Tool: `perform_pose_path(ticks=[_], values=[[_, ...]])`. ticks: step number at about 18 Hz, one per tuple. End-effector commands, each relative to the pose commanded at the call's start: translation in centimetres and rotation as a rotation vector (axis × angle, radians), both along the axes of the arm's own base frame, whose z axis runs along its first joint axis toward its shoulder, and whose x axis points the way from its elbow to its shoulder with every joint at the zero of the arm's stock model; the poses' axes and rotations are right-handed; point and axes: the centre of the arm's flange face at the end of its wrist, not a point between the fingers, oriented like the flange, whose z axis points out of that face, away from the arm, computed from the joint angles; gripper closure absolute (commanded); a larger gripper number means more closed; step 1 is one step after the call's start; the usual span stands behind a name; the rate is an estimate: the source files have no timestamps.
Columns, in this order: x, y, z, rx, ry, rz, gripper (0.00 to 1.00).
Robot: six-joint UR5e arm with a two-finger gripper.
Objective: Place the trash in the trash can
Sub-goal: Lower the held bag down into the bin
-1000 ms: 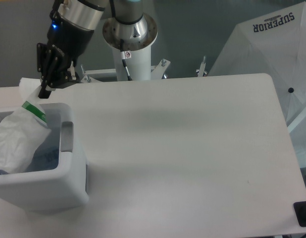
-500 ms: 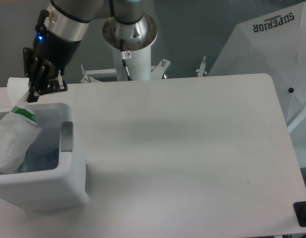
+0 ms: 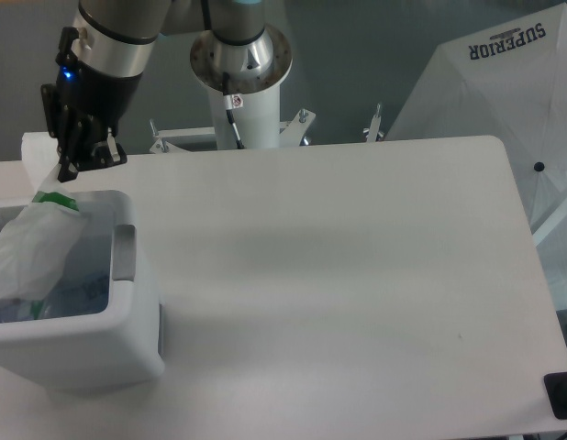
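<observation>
Bag [image 3: 31, 252]: a translucent white bag with a green strip near its top, held by its neck in the pincer and hanging below it; its body slumps inside the trash can and the green strip sits at the bin's far rim, apart from the fingertips above it.
Trash can [image 3: 91, 344]: a boxy white bin with rounded corners and a thick rim, directly below the pincer and reaching toward the viewer from it; a grey handle recess shows on the side below and to the right of the pincer. Something bluish shows inside under the bag, too dim to name.
Top of the bag: the white piece just left of the pincer, partly hidden behind the fingers; they grip it.
Pincer [image 3: 68, 165]: dark, hanging from a silver wrist with a blue light, tips pointing down above the far rim of the bin. The fingers are closed on the bag's gathered neck, which is between them.
Arm base [image 3: 239, 82]: a white column with a round flange, to the right of the pincer and behind the table edge.
Table [image 3: 339, 275]: a white top spreading right of and below the pincer.
Fabric [image 3: 504, 82]: large white cloth printed "SUPERIOR", far to the right of the pincer.
</observation>
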Motion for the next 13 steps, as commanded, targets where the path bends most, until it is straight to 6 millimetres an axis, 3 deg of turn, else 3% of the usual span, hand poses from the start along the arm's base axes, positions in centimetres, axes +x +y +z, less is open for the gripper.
perform_pose_path(ticks=[7, 13], values=[[0.7, 2.1, -2.4, -0.083, 0.030, 0.016, 0.93], [1.5, 1.6, -3.3, -0.168, 0.057, 0.007, 0.93]])
